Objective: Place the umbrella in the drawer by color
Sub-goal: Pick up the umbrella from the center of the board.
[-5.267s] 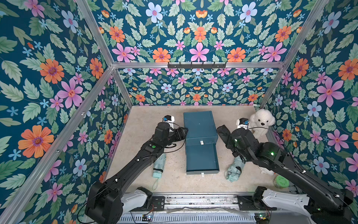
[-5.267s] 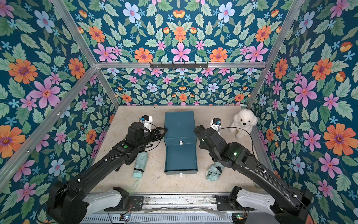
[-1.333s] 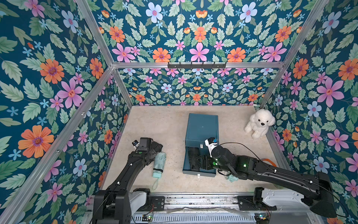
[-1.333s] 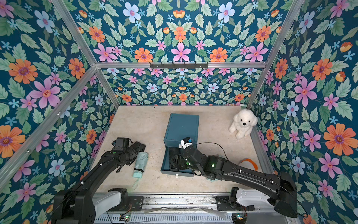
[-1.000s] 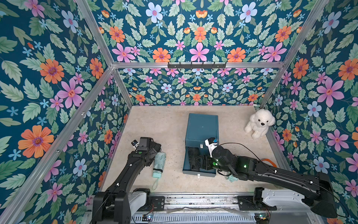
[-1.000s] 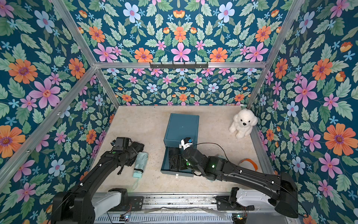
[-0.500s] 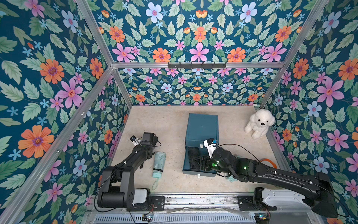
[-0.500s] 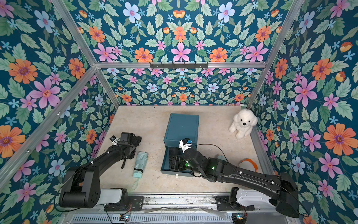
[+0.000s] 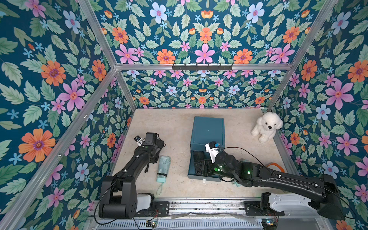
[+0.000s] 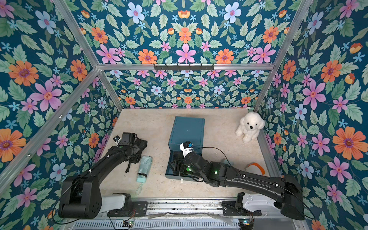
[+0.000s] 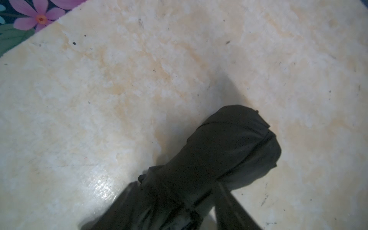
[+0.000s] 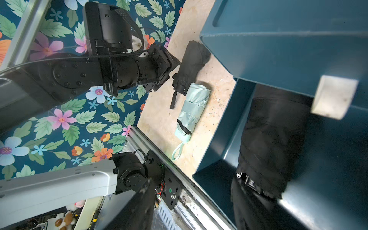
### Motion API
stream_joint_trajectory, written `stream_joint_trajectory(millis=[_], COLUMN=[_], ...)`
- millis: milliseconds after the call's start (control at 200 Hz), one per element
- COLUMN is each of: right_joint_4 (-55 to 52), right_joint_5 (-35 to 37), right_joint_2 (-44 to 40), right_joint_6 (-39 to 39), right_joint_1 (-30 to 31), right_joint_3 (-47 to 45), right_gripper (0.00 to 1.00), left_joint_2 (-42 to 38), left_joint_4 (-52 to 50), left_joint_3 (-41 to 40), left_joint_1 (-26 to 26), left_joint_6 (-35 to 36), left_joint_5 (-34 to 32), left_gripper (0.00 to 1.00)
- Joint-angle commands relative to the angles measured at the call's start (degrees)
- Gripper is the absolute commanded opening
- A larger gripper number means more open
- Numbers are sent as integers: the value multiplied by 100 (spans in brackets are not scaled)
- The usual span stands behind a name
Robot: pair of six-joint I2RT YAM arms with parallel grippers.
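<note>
Black umbrella lying inside open drawer of teal cabinet. Your right gripper low over drawer, fingers spread. Second black umbrella flat on tabletop, just beside mint umbrella. Your left gripper at second black umbrella, fingers spread. White plush dog in far corner, well apart.

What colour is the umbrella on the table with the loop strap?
The umbrella is pale mint green; the right wrist view shows it best.
</note>
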Motion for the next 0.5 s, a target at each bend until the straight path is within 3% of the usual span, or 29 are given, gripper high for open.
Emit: stream_joint_trajectory(millis=[0, 145, 250, 290, 355, 400, 495], right_joint_4=[113, 130, 146, 155, 164, 187, 297], right_joint_5=[129, 148, 130, 125, 138, 138, 103], right_joint_2=[-19, -71, -64, -77, -96, -128, -175], right_joint_6=[24, 69, 83, 89, 110, 130, 181], right_joint_1=[12, 16, 16, 15, 18, 25, 25], right_joint_3=[-30, -99, -97, -103, -119, -138, -231], right_gripper=[65, 65, 65, 65, 65, 65, 65], left_joint_2=[121, 526, 1015, 1206, 1462, 1560, 1668], left_joint_4=[-128, -99, -31, -22, -12, 13, 59], left_joint_3=[-66, -41, -10, 34, 98, 122, 152], left_joint_1=[-65, -213, -198, -191, -198, -198, -197], left_joint_6=[197, 217, 59, -6, -128, -160, -176], left_joint_5=[360, 126, -237, -281, -343, -403, -604], left_gripper=[78, 83, 70, 62, 35, 22, 4])
